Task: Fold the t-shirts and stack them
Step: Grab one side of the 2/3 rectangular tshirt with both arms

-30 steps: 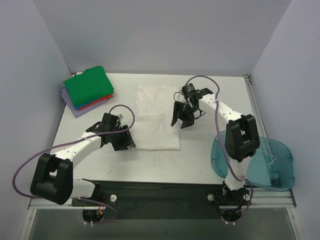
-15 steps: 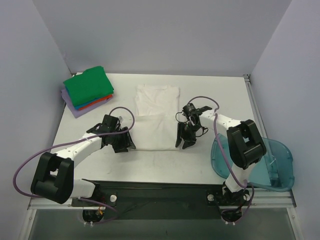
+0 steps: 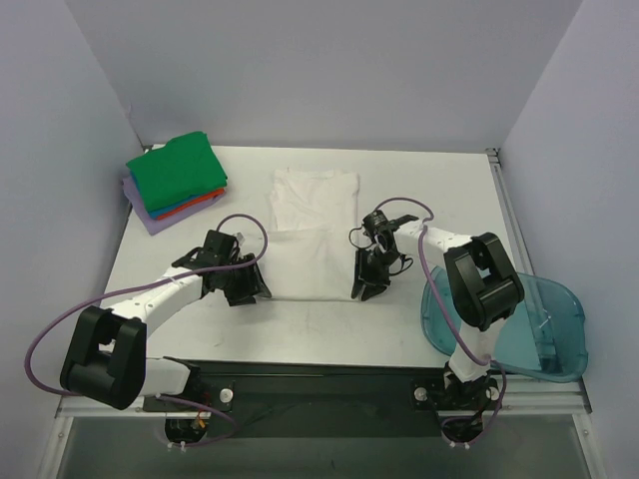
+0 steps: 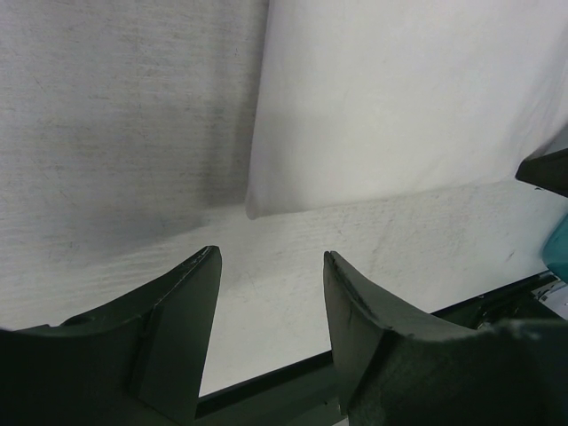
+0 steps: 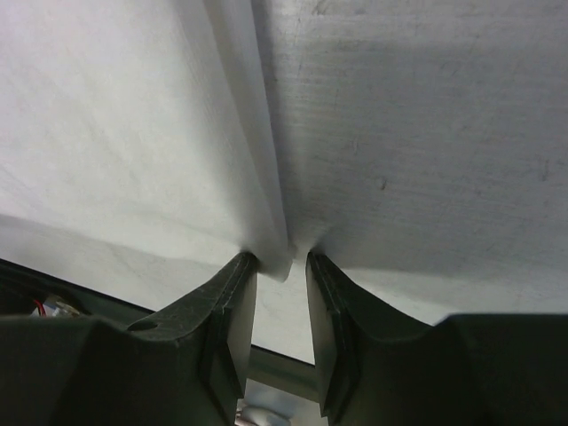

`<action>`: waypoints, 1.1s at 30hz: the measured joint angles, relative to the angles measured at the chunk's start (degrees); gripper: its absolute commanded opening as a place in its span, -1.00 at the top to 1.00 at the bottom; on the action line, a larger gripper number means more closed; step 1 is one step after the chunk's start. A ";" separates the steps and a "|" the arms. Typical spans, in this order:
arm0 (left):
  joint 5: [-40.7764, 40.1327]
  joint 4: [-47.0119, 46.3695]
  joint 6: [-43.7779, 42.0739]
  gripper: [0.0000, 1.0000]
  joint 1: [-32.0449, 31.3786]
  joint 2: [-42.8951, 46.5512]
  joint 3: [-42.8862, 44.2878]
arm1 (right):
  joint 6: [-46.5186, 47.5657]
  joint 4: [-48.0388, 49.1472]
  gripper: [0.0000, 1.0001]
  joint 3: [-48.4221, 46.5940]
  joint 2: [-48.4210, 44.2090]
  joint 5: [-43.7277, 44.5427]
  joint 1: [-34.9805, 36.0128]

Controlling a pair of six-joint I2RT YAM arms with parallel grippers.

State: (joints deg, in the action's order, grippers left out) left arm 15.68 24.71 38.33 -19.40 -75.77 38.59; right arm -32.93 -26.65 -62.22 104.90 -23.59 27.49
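A white t-shirt lies flat mid-table, folded into a long strip; no logo shows. My left gripper is open and empty at the shirt's near left corner, which lies just ahead of its fingertips. My right gripper is at the near right corner. Its jaws stand narrowly apart, with the tip of the shirt's corner between the fingertips and a gap still showing. A stack of folded shirts sits at the far left, with green on top, then red-orange, blue, and lavender at the bottom.
A translucent blue plastic bin lies at the table's near right edge, close to the right arm. The table's dark front edge runs just below both grippers. Grey walls enclose the table on three sides.
My right gripper has moved from beside the shirt's middle right edge toward me to its near right corner. The left gripper has barely moved.
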 measured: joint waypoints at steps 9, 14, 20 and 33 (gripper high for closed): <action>-0.17 -2.27 0.55 -0.18 0.00 -1.44 -0.35 | 0.46 0.13 0.76 -0.02 0.92 -1.62 -0.02; -0.46 -3.26 0.98 -0.08 -0.02 -4.17 -0.39 | 1.01 0.24 0.79 -0.02 0.96 -1.70 0.00; -0.72 -4.96 1.60 0.05 -0.02 -6.10 -0.39 | 1.64 0.28 0.80 -0.02 0.96 -1.75 0.00; -0.50 -8.04 3.13 1.00 -1.09 -8.59 -0.37 | 2.89 0.28 1.00 -0.02 0.96 -1.99 -0.02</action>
State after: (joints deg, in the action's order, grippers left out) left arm 15.18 16.67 41.45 -20.49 -84.36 38.22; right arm -30.04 -26.37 -62.24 105.86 -25.58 27.46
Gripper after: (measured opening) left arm 0.049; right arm 0.042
